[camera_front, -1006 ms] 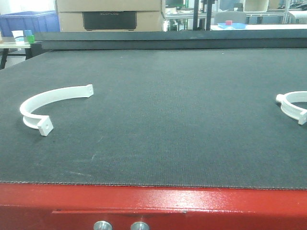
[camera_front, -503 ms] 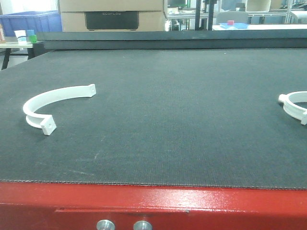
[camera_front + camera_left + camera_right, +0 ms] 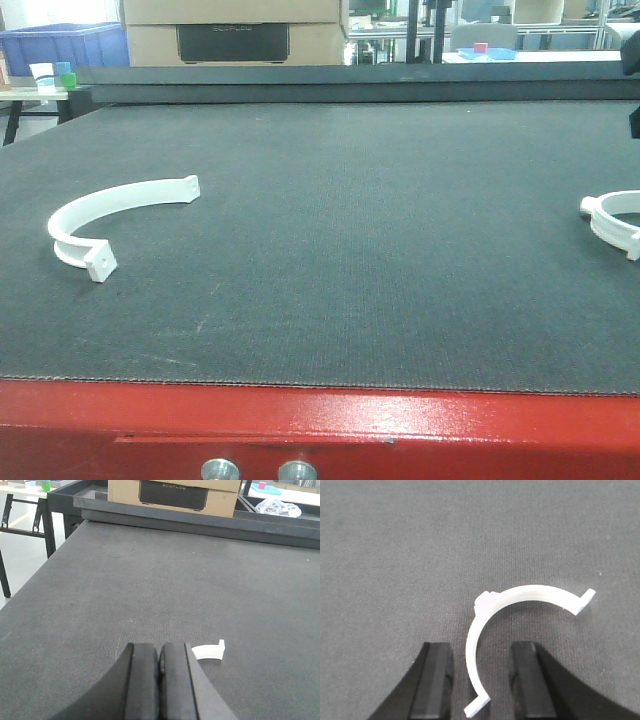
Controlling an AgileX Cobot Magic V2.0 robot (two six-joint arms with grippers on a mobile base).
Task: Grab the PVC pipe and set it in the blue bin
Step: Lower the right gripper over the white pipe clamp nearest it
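Note:
Two white half-ring PVC pipe pieces lie on the dark mat. One PVC pipe [image 3: 100,212] lies at the left; its end [image 3: 209,652] shows just right of my left gripper [image 3: 160,652], which is shut with nothing in it. The other PVC pipe [image 3: 612,218] lies at the right edge. In the right wrist view this PVC pipe [image 3: 530,593] curves down between the fingers of my open right gripper [image 3: 481,655], which touch nothing. The blue bin [image 3: 62,45] stands far back left, beyond the table.
A cardboard box [image 3: 235,30] stands behind the raised rail [image 3: 350,85] at the mat's far edge. A small side table [image 3: 35,92] with cups is at the back left. The table's red front edge [image 3: 320,420] runs along the bottom. A dark part [image 3: 634,120] shows at the right edge.
The front view shifted slightly between the earliest frame and the following one. Since then a dark part has appeared at the right edge. Neither pipe piece has moved on the mat.

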